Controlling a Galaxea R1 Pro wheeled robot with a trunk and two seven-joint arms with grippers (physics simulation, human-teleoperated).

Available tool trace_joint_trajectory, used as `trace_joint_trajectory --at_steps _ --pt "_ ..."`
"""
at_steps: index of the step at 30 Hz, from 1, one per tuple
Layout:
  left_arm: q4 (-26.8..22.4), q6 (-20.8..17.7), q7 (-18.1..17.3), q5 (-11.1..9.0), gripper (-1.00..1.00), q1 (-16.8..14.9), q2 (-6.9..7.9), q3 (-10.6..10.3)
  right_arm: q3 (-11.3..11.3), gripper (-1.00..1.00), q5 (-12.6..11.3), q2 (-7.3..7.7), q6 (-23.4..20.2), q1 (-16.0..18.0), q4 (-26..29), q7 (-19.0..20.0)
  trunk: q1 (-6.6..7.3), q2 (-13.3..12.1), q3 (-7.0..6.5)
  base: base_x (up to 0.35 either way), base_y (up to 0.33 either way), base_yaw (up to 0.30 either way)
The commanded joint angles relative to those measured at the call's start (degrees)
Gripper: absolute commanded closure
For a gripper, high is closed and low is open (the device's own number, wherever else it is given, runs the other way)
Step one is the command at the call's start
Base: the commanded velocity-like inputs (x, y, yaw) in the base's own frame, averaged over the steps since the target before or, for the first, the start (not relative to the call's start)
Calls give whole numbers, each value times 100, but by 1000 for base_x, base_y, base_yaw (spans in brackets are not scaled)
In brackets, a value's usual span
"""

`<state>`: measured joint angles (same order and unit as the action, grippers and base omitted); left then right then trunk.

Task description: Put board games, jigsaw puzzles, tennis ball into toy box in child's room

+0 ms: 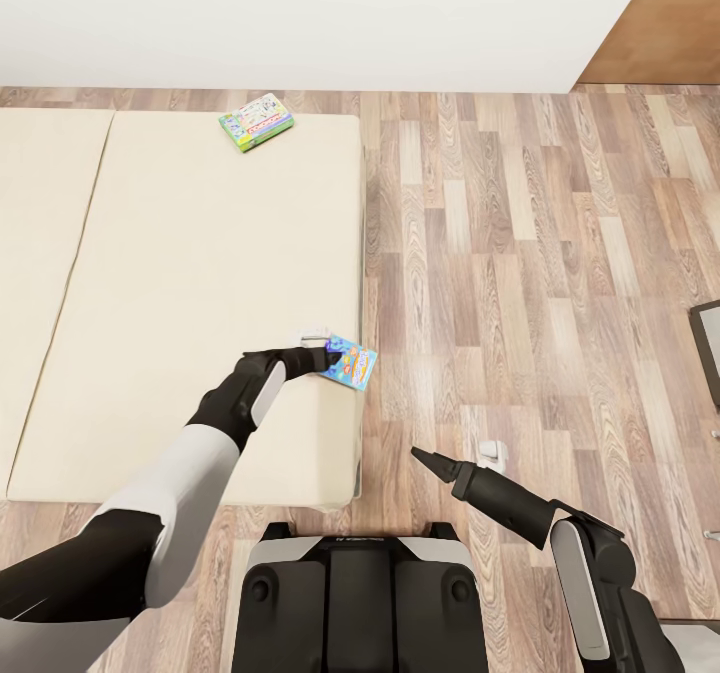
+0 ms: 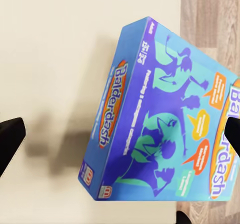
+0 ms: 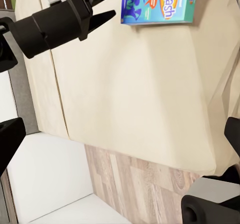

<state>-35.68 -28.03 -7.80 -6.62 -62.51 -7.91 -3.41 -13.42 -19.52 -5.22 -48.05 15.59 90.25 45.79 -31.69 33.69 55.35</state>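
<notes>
While reaching over the bed [image 1: 180, 283], step in hand: picking up the blue game [image 1: 349, 363] at the mattress edge.

Blue game: at the bed's near right edge, overhanging toward the floor [image 1: 520, 253]; tilted in the left wrist view [image 2: 165, 119], cover up, "Balderdash" readable.

Left claw [image 1: 322, 353]: at the game's near edge, appears to touch it in the head view; whether clenched on it or just alongside, cannot tell. Seen from the right wrist view [image 3: 102, 6], fingers point at the box with the tips beside its corner.

Right claw [image 1: 425, 458]: low over the floor near the bed's corner, grasping nothing; fingers in the right wrist view set wide apart, so released.

Green game [image 1: 257, 120]: flat at the bed's far edge near the wall, well apart from both arms, untouched.

Progress: early, judging by both bed games lying outside any bin; toy box and table not seen from here.

Next move calls for: firm pinch across the thin box edge, lift clear of the mattress without letting the overhanging side tip to the floor, then carry toward the table.

Risk: nudging instead of gripping could slide the box off the edge.
</notes>
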Motion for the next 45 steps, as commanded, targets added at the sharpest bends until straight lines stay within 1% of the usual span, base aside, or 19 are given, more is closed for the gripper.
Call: trace_joint_trajectory --at_steps 1,4,5,9,10,14,16,17,20,22,23,29,30,34,35,40,41,45 --pt "-8 -35 15 -59 -100 0 11 -11 -14 -100 1 -6 -29 0 2 24 -2 6 4 0 0 0" --pt "-9 -37 11 -62 -100 1 29 -8 -19 -100 1 -6 -29 3 2 25 -2 6 4 0 0 0" --pt "-9 -46 8 -64 -100 1 55 9 -23 -100 1 -6 -29 4 2 25 -2 6 4 0 0 0" --pt "-9 -78 -9 -67 -100 2 128 146 -32 -100 1 -6 -29 2 2 26 -2 6 4 0 0 0" --pt "-9 -96 -19 -69 -100 2 161 236 -31 -100 1 -6 -29 3 0 26 -2 6 4 0 0 0" --pt "-11 -192 -36 -73 -100 2 246 414 -34 -100 1 -5 -29 3 0 26 -2 6 4 0 0 0" --pt "-20 -312 -58 -74 -100 6 327 509 -36 -100 1 -5 -29 3 -2 26 -2 6 4 0 0 0" --pt "-26 -398 -97 -78 -100 8 393 550 -37 -100 1 -5 -29 2 -4 26 -2 6 4 0 0 0" --pt "-58 -529 -244 -81 -100 9 509 589 -28 -100 1 -5 -29 4 -5 22 -2 6 4 0 0 0" --pt "-95 -623 -413 -82 -100 10 602 604 -21 -100 1 -6 -29 4 -6 20 -2 6 4 0 0 0" --pt "-149 -734 -633 -80 -100 13 701 614 -14 -100 1 -6 -29 5 -6 19 -2 6 4 0 0 0" --pt "-343 -1154 -1429 -77 -100 26 1029 627 -10 -100 1 -6 -29 4 -7 16 -2 6 4 0 0 0" --pt "-402 -1279 -1684 -77 -100 30 1135 628 -7 -100 1 -6 -29 5 -7 12 -2 6 4 0 0 0" --pt "-466 -1450 -2157 -76 -100 39 1345 630 0 -100 1 -6 -29 3 -7 -3 -2 6 4 0 0 0" --pt "-484 -1518 -2386 -79 -100 41 1444 630 2 -100 1 -6 -28 4 -7 -6 -2 6 4 0 0 0" --pt "-508 -1755 -3053 -81 -100 56 1693 631 3 -100 1 -6 -23 5 -7 7 -2 6 4 0 0 0" --pt "-512 -1848 -3388 -79 -100 80 1804 631 1 -100 1 -6 -22 5 -7 11 -2 6 4 0 0 0" --pt "-521 -1951 -4175 -74 -100 164 2050 631 7 -100 1 -7 -21 5 -7 15 -2 6 4 0 0 0"
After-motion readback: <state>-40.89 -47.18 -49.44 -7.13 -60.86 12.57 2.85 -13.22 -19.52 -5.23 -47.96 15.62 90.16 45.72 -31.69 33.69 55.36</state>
